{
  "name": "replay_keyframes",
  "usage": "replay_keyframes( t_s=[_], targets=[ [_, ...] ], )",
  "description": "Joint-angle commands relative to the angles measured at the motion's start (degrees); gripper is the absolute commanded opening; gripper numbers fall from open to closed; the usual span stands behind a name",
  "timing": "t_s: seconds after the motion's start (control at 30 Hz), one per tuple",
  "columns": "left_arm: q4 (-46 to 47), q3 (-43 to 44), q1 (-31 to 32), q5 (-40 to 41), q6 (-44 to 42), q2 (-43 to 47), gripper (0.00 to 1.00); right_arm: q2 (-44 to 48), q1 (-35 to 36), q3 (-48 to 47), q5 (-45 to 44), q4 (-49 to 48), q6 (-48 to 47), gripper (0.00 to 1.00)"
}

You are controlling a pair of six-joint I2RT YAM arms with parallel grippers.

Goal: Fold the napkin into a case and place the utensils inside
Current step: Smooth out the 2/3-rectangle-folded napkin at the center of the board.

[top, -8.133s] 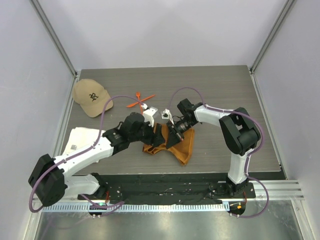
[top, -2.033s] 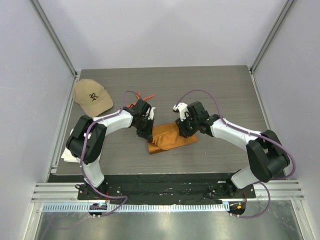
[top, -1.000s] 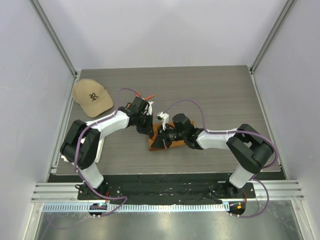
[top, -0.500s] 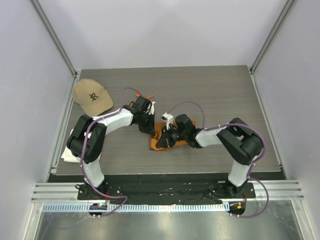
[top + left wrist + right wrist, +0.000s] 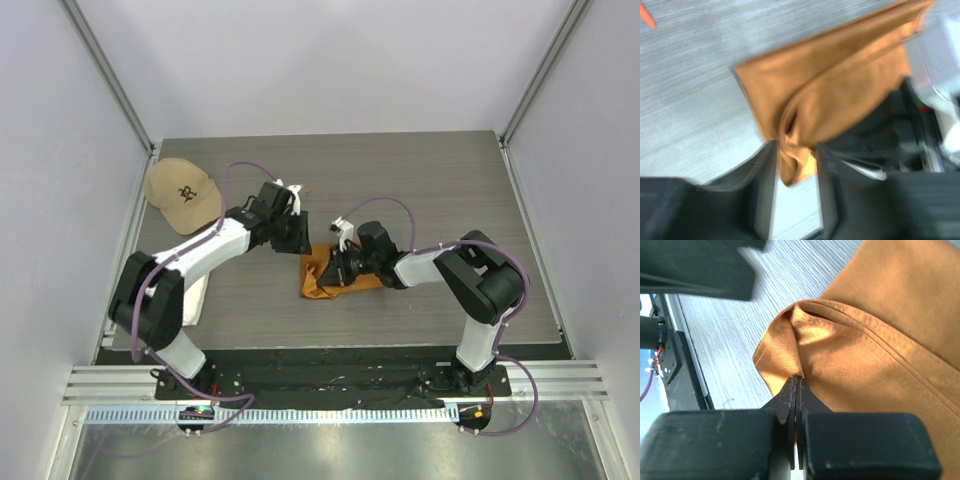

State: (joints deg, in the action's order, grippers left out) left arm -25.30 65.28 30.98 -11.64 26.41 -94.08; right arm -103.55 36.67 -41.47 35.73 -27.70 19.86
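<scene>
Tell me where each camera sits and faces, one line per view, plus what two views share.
Top: above and behind the arms, looking down on table, cap, napkin; both arms show.
Left wrist: on left arm, facing napkin corner between the left claw fingers.
Right wrist: on right arm, facing along the right claw, pinched on a napkin fold.
Shared: both wrist views show the napkin.

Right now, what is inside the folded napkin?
The napkin gapes at its fold in the left wrist view, showing only its own rust-orange cloth. Deeper in, the top layer hides everything. One orange utensil tip lies outside it on the table.
</scene>
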Motion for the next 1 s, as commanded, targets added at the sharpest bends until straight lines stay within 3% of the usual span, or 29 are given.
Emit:
replay_keyframes(
  t_s=[0.0, 0.23, 0.4, 0.5, 0.67, 0.7, 0.73, 0.93, 0.97],
  targets=[
    [2.43, -5.31, -0.22, -2.94, 3.90, 7.15, 0.32, -0.87, -0.01, -3.09, 1.72, -1.21, -1.14, 0.01],
    [7.81, -10.43, 0.66, -8.49, 7.86, 6.81, 0.08, -1.49, -1.24, -4.32, 2.24, -1.04, -0.26, 0.01],
    [9.04, -11.13, 0.92, -8.84, 8.04, 5.58, 0.04, 3.25, -4.49, -5.02, 0.14, 5.54, -2.27, 0.03],
    [8.86, -10.52, 0.92, -8.23, 7.34, 3.74, 0.04, 7.47, -5.72, -5.81, -2.23, 12.92, -3.42, 0.10],
    [9.04, -9.21, 0.92, -7.17, 5.85, 1.01, 0.03, 17.40, -7.74, -3.45, -8.38, 24.79, -6.32, 0.34],
    [9.13, -9.03, 0.92, -7.34, 5.67, 0.57, 0.03, 18.72, -8.10, -1.87, -14.39, 27.24, -3.62, 0.51],
    [9.13, -8.94, 0.92, -7.43, 5.58, 0.05, 0.03, 20.30, -8.36, -1.51, -17.76, 29.79, -2.03, 0.99],
    [8.86, -7.89, 0.92, -6.82, 4.52, -0.49, 0.02, 28.21, -8.89, 1.04, -26.39, 36.84, 2.20, 1.00],
    [8.95, -7.62, 0.92, -7.17, 4.52, -0.75, 0.02, 29.70, -9.07, 1.74, -27.97, 37.11, 2.38, 0.95]
  ],
)
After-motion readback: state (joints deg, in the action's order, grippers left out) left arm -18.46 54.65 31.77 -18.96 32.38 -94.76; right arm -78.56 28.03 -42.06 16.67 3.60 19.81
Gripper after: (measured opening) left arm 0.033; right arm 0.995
